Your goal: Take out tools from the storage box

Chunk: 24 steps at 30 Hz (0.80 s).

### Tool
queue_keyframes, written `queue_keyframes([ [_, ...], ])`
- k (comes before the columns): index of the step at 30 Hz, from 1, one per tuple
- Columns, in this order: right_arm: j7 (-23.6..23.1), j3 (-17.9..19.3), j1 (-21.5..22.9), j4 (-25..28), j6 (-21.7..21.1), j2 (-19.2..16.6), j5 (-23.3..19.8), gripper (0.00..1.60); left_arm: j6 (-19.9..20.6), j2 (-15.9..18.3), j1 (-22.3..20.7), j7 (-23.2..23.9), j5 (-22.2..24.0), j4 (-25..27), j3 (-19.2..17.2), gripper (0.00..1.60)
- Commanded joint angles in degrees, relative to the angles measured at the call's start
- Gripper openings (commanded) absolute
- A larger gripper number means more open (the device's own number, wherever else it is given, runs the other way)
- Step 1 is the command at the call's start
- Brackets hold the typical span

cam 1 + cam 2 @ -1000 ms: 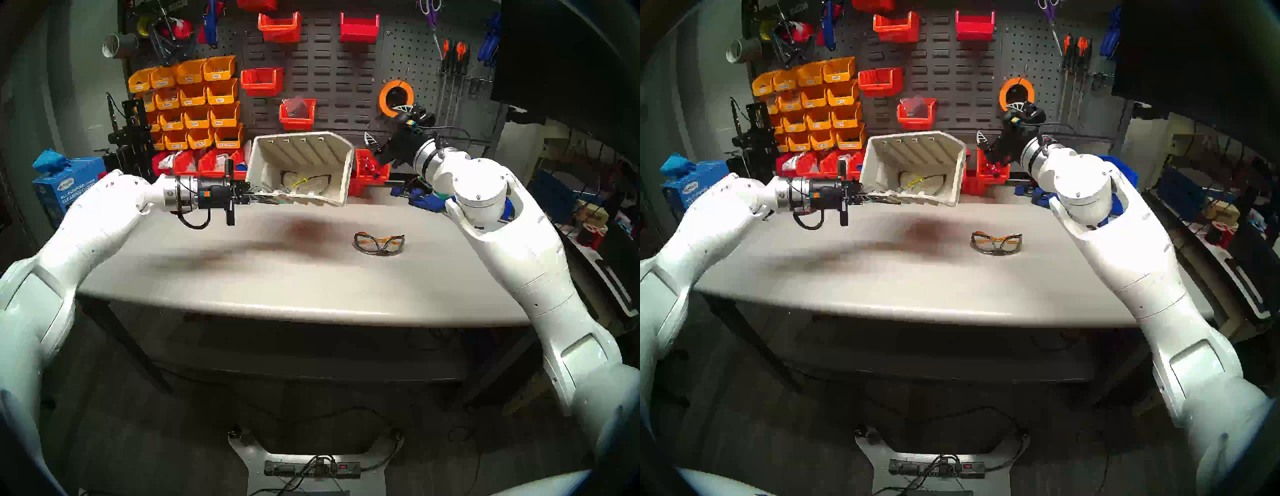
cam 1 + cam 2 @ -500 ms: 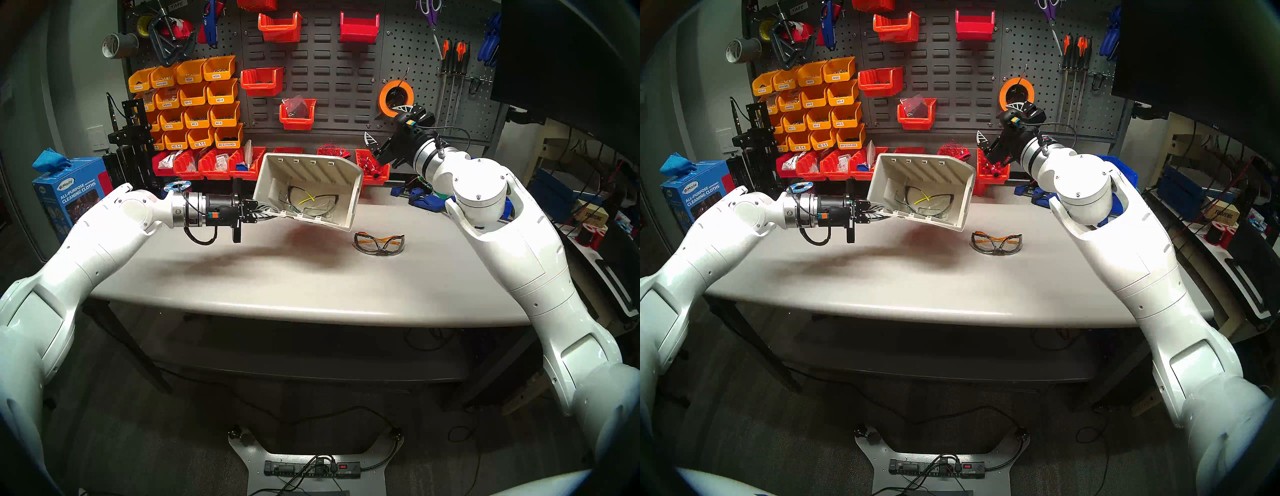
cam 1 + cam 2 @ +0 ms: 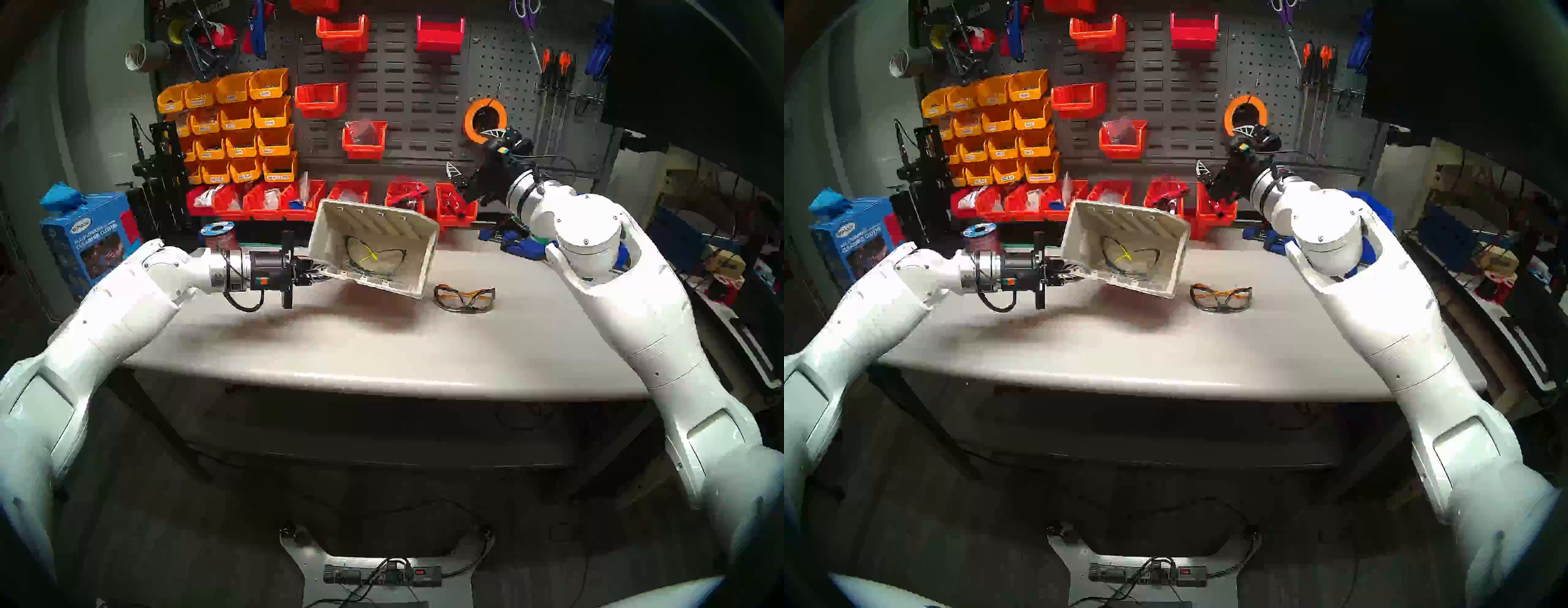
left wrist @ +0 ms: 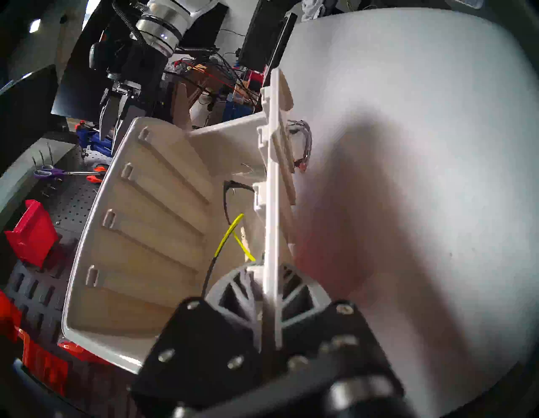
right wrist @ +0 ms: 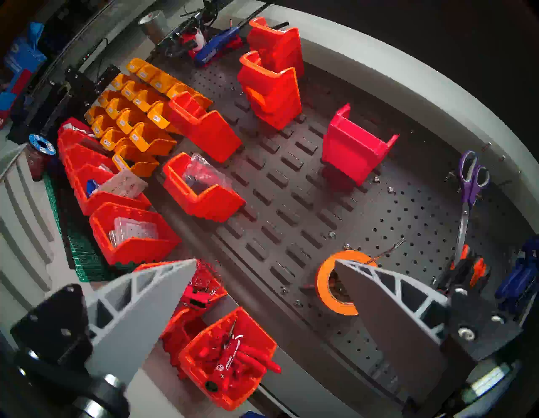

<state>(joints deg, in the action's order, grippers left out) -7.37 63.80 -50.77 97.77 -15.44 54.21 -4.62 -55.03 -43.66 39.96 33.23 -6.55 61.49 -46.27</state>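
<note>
My left gripper point(image 3: 317, 272) point(image 3: 1071, 271) point(image 4: 269, 294) is shut on the low front lip of the beige storage box point(image 3: 418, 242) point(image 3: 1168, 244) point(image 4: 140, 227), which hangs tilted above the table with its opening toward me. Inside it lie safety glasses with grey arms and yellow accents point(image 3: 373, 257) point(image 3: 1128, 256) point(image 4: 232, 233). A second pair with orange-and-black arms point(image 3: 464, 298) point(image 3: 1221, 297) rests on the table just right of the box. My right gripper point(image 3: 473, 153) point(image 3: 1225, 150) point(image 5: 264, 294) is open and empty, raised near the pegboard at the back right.
Red bins point(image 3: 356, 195) point(image 5: 137, 233) line the table's back edge, with orange bins point(image 3: 237, 127) and more red ones on the pegboard point(image 3: 407, 106). An orange tape roll point(image 3: 485, 120) point(image 5: 335, 283) hangs beside my right gripper. A blue cloth box point(image 3: 91, 237) and wire spool point(image 3: 217, 233) stand at left.
My left arm has carried the storage box down and toward me, nearer the glasses on the table, tilting it further. The glasses inside slid slightly. The right arm stayed put.
</note>
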Motion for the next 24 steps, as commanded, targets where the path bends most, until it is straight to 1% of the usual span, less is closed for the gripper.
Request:
queue_keyframes([
  [1, 0.2, 0.6, 0.6, 0.5, 0.0, -0.1, 0.0, 1.60, 0.0, 0.4, 0.0, -5.6, -3.6, 1.7, -2.5, 0.00],
  [3, 0.2, 0.6, 0.6, 0.5, 0.0, -0.1, 0.0, 1.60, 0.0, 0.5, 0.2, -6.6, -4.6, 1.9, -2.6, 0.00],
  [11, 0.2, 0.6, 0.6, 0.5, 0.0, -0.1, 0.0, 1.60, 0.0, 0.3, 1.0, -13.0, -10.7, 2.6, -3.2, 0.00],
  [13, 0.2, 0.6, 0.6, 0.5, 0.0, -0.1, 0.0, 1.60, 0.0, 0.3, 1.1, -13.5, -11.1, 2.7, -3.2, 0.00],
  [16, 0.3, 0.6, 0.5, 0.6, 0.0, -0.1, 0.0, 1.60, 0.0, 0.6, 1.2, -15.9, -13.8, 3.0, -3.0, 0.00],
  [24, 0.3, 0.6, 0.5, 0.6, 0.0, -0.1, 0.0, 1.60, 0.0, 0.9, 1.6, -22.5, -19.3, 3.3, -2.5, 0.00],
])
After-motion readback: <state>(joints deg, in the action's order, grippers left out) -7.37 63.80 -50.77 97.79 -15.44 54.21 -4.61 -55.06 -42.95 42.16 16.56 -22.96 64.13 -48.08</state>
